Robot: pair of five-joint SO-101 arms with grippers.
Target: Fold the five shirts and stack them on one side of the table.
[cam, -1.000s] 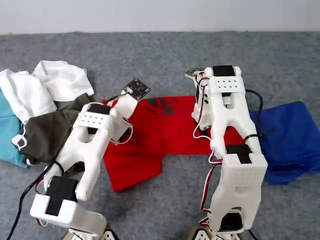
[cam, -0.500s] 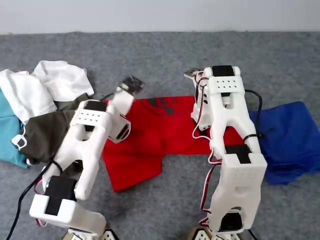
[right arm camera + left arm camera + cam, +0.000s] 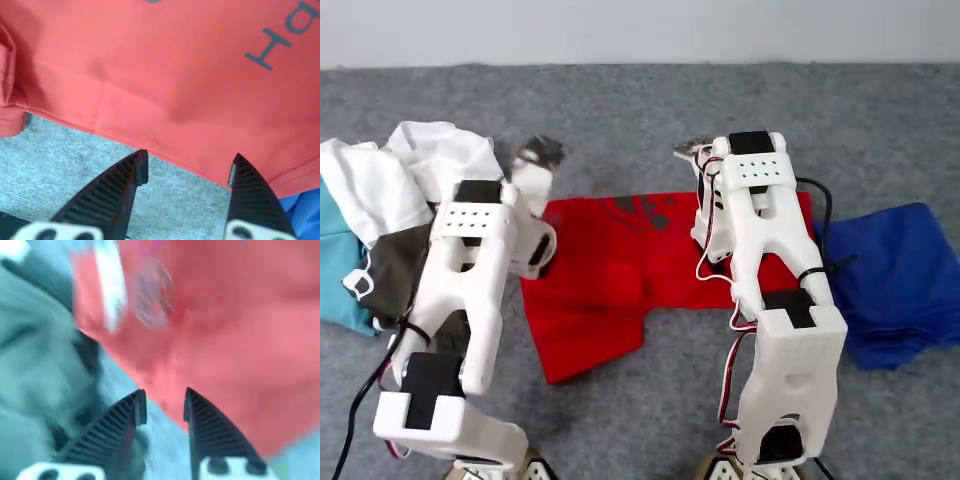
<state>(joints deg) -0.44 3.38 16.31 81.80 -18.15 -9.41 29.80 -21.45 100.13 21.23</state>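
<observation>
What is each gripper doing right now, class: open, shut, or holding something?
Left gripper: open, holding nothing.
Right gripper: open, empty, over the edge of the red shirt.

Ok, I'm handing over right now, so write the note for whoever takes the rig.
Left pincer: open, empty, above the edge of the red shirt, beside the dark shirt.
Right pincer: open, empty, above the red shirt's hem.
The red shirt lies mid-table, folded in half lengthwise.
The blue shirt at the right looks folded, likely done.
The white shirt, dark shirt and teal shirt lie heaped at the left.
Left to do: finish folding the red, fold the three heaped shirts, stack all five.
</observation>
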